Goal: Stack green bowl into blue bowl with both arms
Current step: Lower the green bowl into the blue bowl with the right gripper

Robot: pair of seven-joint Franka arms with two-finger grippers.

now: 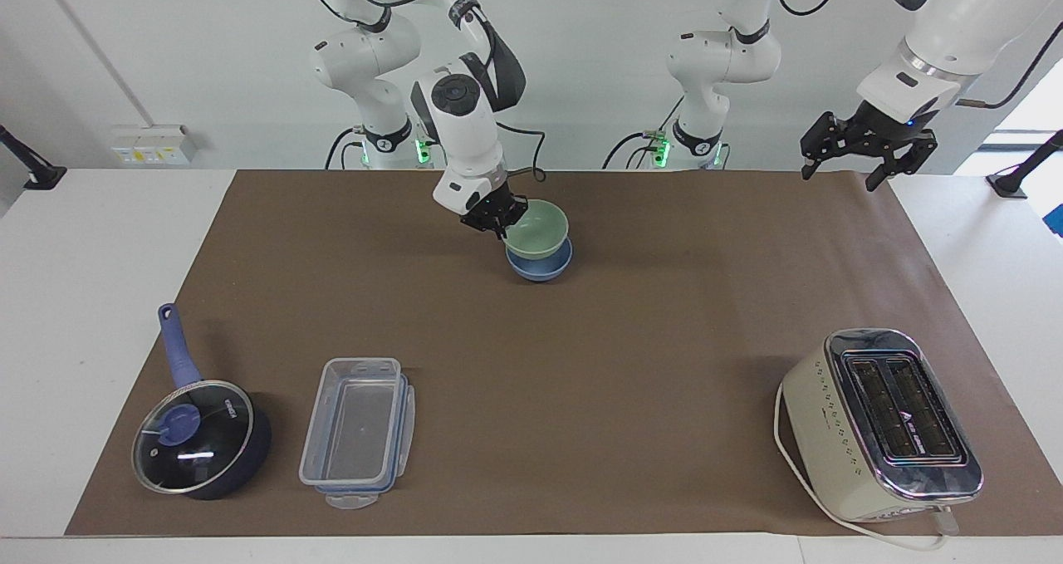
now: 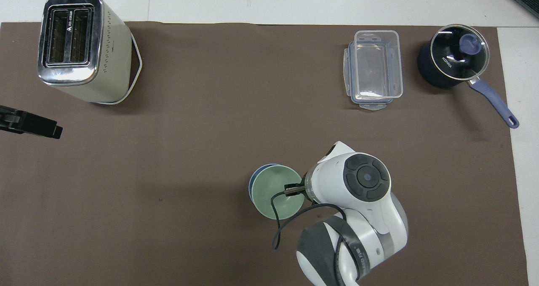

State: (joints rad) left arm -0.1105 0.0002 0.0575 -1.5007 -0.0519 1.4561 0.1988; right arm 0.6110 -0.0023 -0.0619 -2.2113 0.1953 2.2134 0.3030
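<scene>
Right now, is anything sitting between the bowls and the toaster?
No. In the facing view, only bare brown mat lies between the stacked bowls and the toaster.

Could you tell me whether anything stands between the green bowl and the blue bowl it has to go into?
Nothing visible does. The right gripper is shut on the green bowl at its rim, directly over the blue bowl, apparently partly nested in it. The left gripper waits open over the table's edge.
</scene>
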